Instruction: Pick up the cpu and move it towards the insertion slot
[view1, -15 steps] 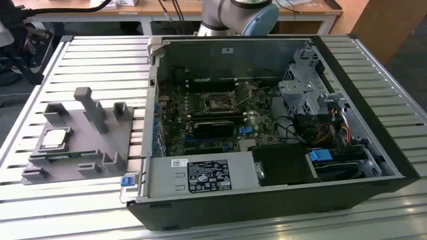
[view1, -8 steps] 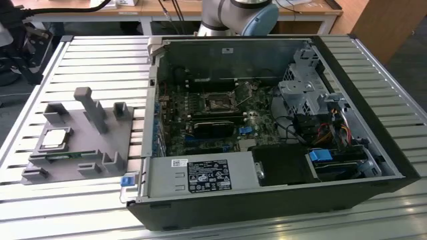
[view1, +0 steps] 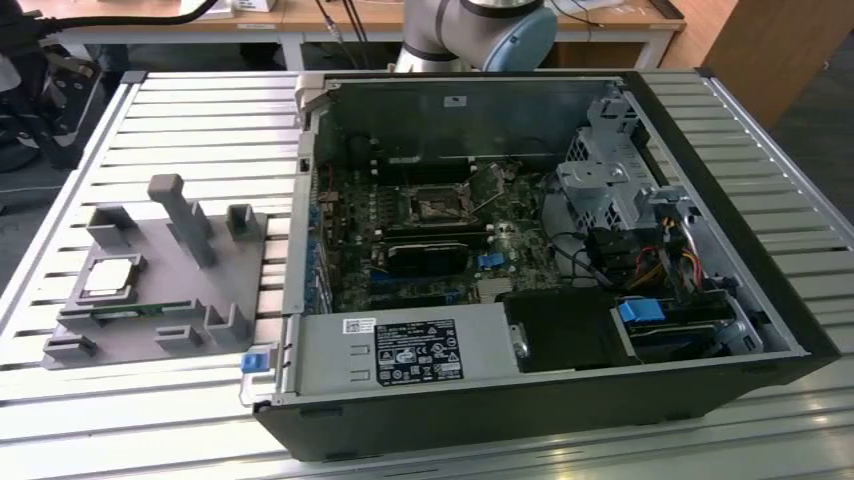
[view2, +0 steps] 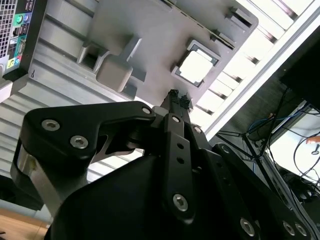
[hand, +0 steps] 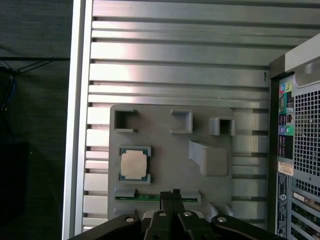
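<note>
In the exterior view, I am seeing the cpu (view1: 110, 278) lying flat in the grey holder (view1: 167, 282), near the table's edge. The insertion slot (view1: 438, 205) is sitting inside the computer case (view1: 534, 400).

In the second wrist view, the gripper (view2: 175, 96) is hanging above the holder, fingers pressed together and holding nothing.

In the first wrist view, its tips are showing in front of the green memory stick (hand: 137, 198), near the cpu (hand: 134, 164).

the cpu (view2: 196, 66) lies flat in a square pocket of the grey fixture plate (view2: 160, 30), its pale top catching the light. the black gripper (view2: 177, 95) hangs over the plate's edge, near that pocket but apart from the cpu, its tips pressed together. a chunky grey post (view2: 117, 70) stands on the plate, away from the cpu. the plate rests on a slatted metal table (view2: 55, 55), with a computer case (view2: 15, 30) off past the plate's post side.
</note>
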